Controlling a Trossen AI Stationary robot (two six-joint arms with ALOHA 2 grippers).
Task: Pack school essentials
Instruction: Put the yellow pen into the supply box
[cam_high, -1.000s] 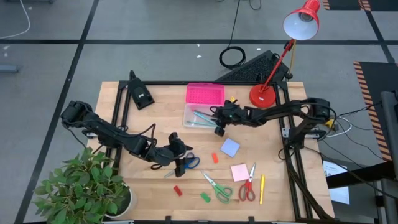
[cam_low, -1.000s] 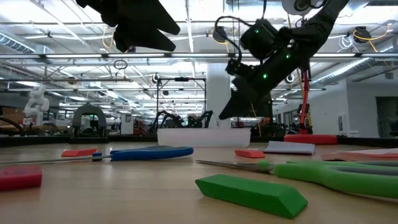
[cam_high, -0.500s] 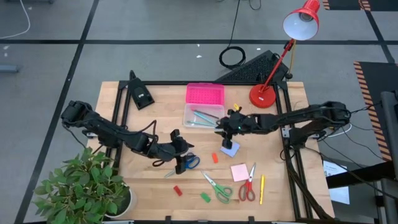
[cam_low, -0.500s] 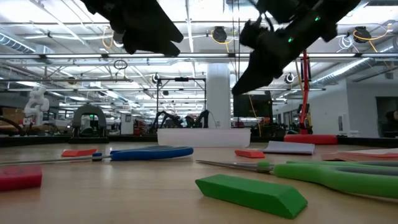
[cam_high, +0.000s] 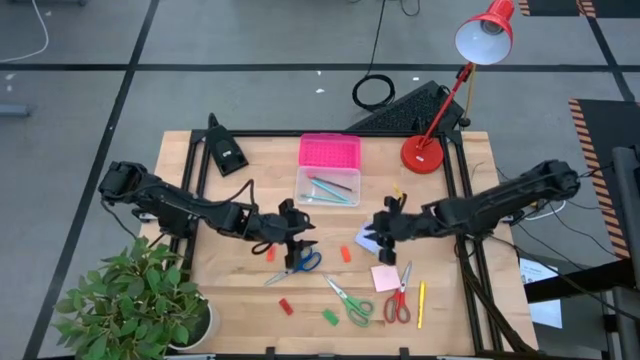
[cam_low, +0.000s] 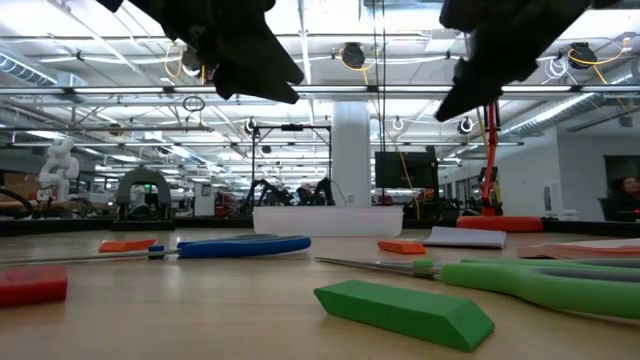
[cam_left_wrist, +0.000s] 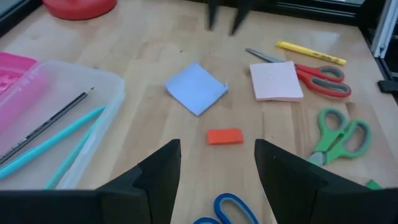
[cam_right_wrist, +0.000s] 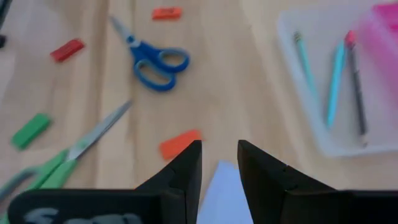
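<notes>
The right hand (cam_high: 383, 226), fingers spread, hovers over the square pale-blue paper notepad (cam_high: 372, 238) (at the table's (cam_high: 240, 200) centre, about five o'clock of the clear plastic box (cam_high: 328, 186)) and should descend squarely, straddling one edge, while the left hand (cam_high: 291, 237), also spread, waits above the blue-handled scissors (cam_high: 298, 264).

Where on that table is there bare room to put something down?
Bare wood lies between the black stand and the clear box, and at the front left corner nearest the plant. It is crowded around the green scissors, red scissors and pink notepad.
</notes>
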